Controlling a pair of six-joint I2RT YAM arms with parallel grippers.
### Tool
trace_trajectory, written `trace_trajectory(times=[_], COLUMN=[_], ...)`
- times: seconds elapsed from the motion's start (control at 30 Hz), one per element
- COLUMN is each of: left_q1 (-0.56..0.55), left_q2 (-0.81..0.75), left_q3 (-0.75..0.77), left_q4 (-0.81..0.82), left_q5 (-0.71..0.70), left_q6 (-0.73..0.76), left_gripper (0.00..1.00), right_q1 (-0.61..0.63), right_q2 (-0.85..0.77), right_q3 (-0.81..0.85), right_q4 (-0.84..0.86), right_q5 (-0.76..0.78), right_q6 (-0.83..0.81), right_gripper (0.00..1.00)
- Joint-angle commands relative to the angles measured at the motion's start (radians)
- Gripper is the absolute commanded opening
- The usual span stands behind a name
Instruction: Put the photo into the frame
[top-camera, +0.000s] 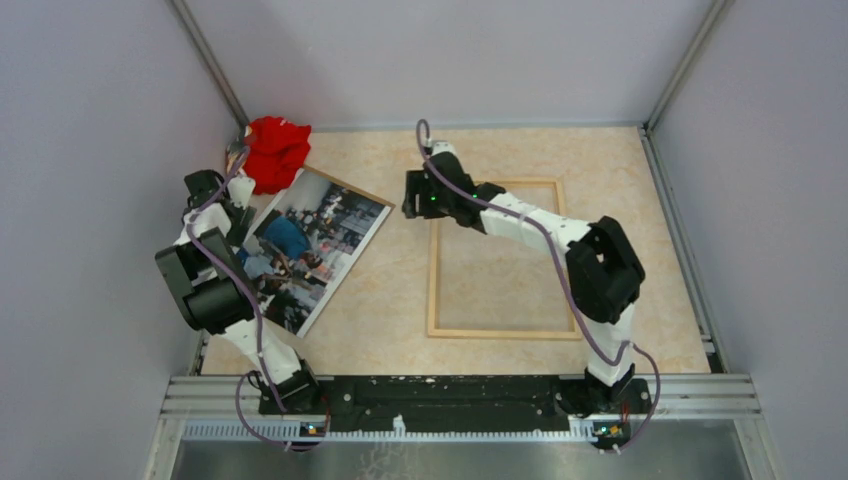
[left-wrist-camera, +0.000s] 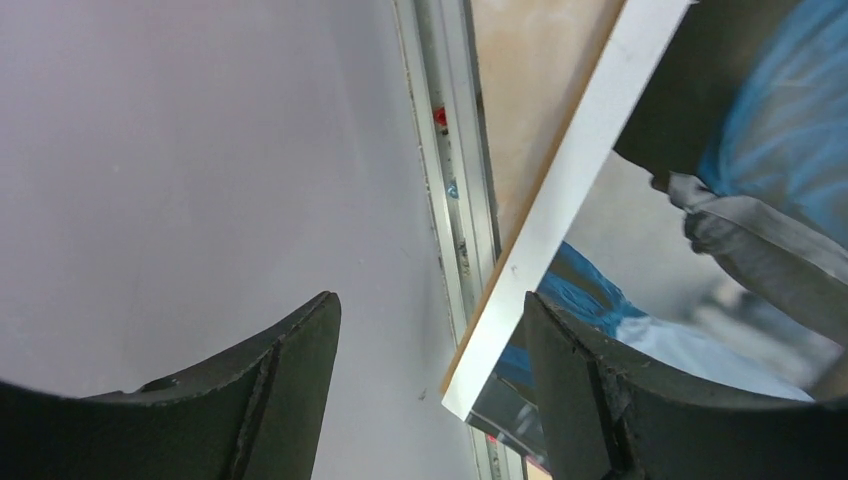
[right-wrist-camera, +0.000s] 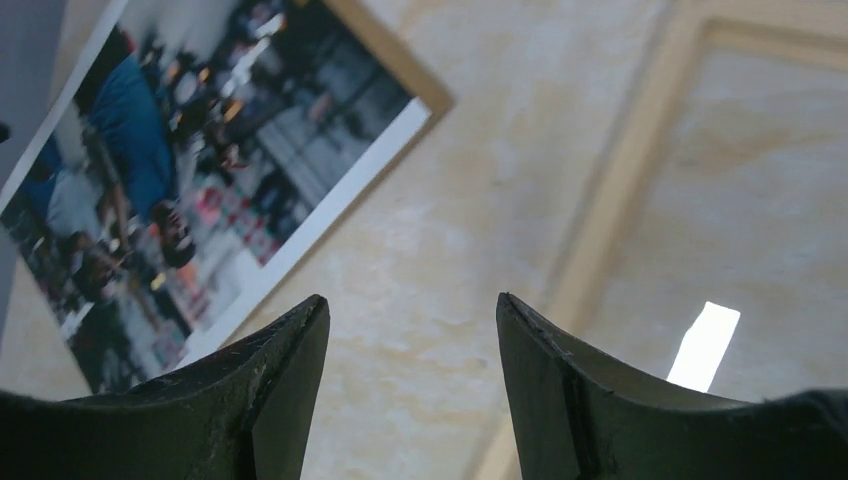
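Beige marbled table (top-camera: 400, 300), grey walls on three sides, red cloth (top-camera: 275, 150) in the far-left corner.

Left: the left gripper (left-wrist-camera: 430, 310) has its jaws apart and grips nothing. The photo (top-camera: 310, 245) lies picture-up and askew by the left wall, its white edge running between the fingers. A brown board (right-wrist-camera: 395, 60) shows under its far edge.

Handling, judged: stiff print on a brown board with a glossy, slippery face. It lies flat, so pinch the white border at an edge or corner, gently.

Centre: the right gripper (right-wrist-camera: 412, 305) has its jaws apart, empty, above bare table.

Right: the frame (top-camera: 495, 333) lies flat and holds nothing; table shows through it. It is well apart from the photo.
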Motion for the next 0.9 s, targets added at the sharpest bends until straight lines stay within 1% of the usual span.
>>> trace_trajectory(times=[0.0,0.1,0.17,0.23,0.33,0.4,0.47,0.5,0.7,0.77,0.83,0.87], left_q1=[-0.003,-0.005,-0.006,-0.011,-0.021,-0.028,-0.038,-0.049,-0.119,-0.131,-0.130,-0.129], left_q2=[0.040,0.089,0.127,0.135,0.121,0.107,0.091,0.082,0.017,-0.009,-0.023,-0.028], left_q3=[-0.037,-0.029,-0.001,-0.023,-0.092,-0.120,-0.149,-0.168,-0.226,-0.206,-0.139,-0.092], left_q4=[0.207,0.176,0.089,0.047,0.031,-0.023,-0.093,-0.125,-0.363,-0.411,-0.480,-0.541], left_q5=[-0.117,-0.080,-0.042,-0.013,0.023,0.057,0.142,0.160,0.321,0.356,0.395,0.412], left_q6=[-0.017,-0.028,-0.048,-0.049,-0.017,-0.004,0.021,0.029,0.071,0.077,0.070,0.067], left_gripper=[0.74,0.74,0.75,0.74,0.71,0.71,0.70,0.70,0.69,0.70,0.70,0.70], right_q1=[0.078,0.101,0.104,0.105,0.105,0.105,0.104,0.102,0.075,0.064,0.062,0.062], right_q2=[0.116,0.179,0.202,0.219,0.234,0.236,0.236,0.234,0.226,0.219,0.220,0.223], right_q3=[0.089,0.116,0.109,0.093,0.067,0.051,0.037,0.029,-0.024,-0.047,-0.054,-0.049], right_q4=[0.033,0.041,0.053,0.059,0.067,0.076,0.079,0.085,0.107,0.125,0.128,0.123], right_q5=[-0.116,-0.178,-0.197,-0.201,-0.204,-0.208,-0.199,-0.196,-0.183,-0.181,-0.182,-0.181], right_q6=[0.104,0.146,0.168,0.179,0.186,0.197,0.210,0.215,0.249,0.264,0.271,0.272], right_gripper=[0.63,0.64,0.65,0.66,0.68,0.71,0.77,0.78,0.80,0.80,0.80,0.80])
